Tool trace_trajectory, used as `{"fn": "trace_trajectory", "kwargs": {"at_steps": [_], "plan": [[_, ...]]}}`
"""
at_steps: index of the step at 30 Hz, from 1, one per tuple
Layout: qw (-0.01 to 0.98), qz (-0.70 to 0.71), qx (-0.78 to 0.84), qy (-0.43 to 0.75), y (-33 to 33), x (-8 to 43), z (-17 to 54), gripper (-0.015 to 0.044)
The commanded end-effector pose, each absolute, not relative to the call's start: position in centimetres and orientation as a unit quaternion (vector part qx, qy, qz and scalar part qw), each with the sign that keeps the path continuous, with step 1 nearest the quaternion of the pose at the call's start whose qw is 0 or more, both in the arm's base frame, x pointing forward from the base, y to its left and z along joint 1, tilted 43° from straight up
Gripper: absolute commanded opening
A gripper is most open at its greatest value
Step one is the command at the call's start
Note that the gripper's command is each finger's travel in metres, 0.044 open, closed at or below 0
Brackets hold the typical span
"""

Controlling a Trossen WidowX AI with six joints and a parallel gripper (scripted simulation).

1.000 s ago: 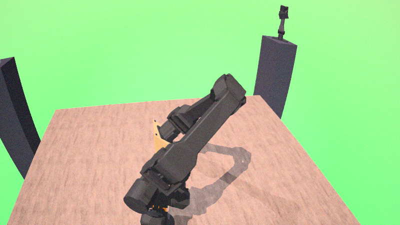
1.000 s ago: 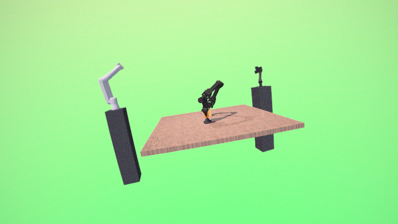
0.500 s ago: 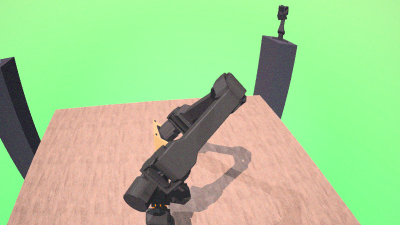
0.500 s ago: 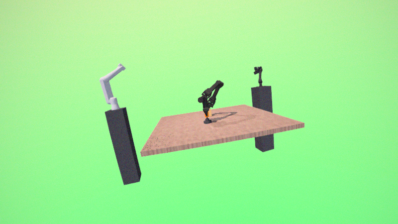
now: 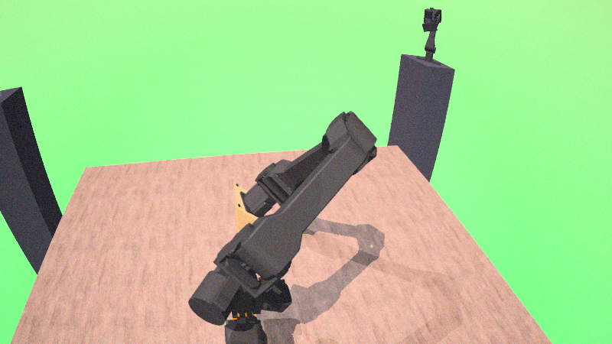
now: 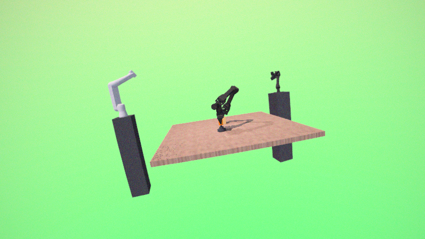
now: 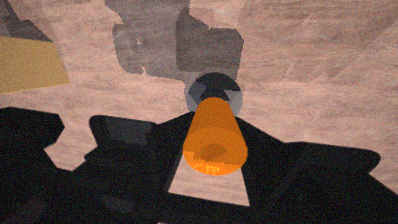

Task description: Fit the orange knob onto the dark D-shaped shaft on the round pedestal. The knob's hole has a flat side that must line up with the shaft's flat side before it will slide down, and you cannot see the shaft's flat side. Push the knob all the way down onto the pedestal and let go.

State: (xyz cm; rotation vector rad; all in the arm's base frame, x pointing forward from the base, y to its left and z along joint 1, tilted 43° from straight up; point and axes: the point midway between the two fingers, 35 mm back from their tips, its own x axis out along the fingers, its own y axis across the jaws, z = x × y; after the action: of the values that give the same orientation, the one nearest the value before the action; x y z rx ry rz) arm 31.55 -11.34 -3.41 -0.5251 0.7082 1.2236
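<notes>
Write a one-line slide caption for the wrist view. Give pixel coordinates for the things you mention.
The jaws hold an orange knob (image 7: 215, 125) over the dark round pedestal (image 7: 227, 84), with a yellow plate (image 7: 30, 65) at left.

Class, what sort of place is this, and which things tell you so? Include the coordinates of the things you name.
Probably a robot test area: a black arm (image 5: 318, 194) (image 6: 228, 95) works over a wooden table (image 5: 141, 239) (image 6: 190, 139), while a pale arm (image 6: 114, 93) stands on a dark pillar (image 6: 132, 160).

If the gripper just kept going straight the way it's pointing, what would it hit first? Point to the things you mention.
Probably the round pedestal (image 6: 221, 129) (image 7: 215, 82), met by the orange knob (image 7: 215, 135) in the gripper (image 6: 220, 122) (image 7: 213, 117); the remaining gap is unclear.
</notes>
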Motion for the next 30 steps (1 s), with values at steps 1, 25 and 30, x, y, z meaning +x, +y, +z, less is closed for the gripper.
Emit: {"fn": "trace_trajectory", "kwargs": {"at_steps": [1, 25, 30], "plan": [[0.729, 0.556, -0.24, 0.321, -11.26, 31.64, -3.47, 0.0], [0.728, 0.556, -0.24, 0.321, -11.46, 31.34, -3.19, 0.0], [0.712, 0.575, -0.285, 0.285, -11.48, 31.43, -3.22, 0.0]]}}
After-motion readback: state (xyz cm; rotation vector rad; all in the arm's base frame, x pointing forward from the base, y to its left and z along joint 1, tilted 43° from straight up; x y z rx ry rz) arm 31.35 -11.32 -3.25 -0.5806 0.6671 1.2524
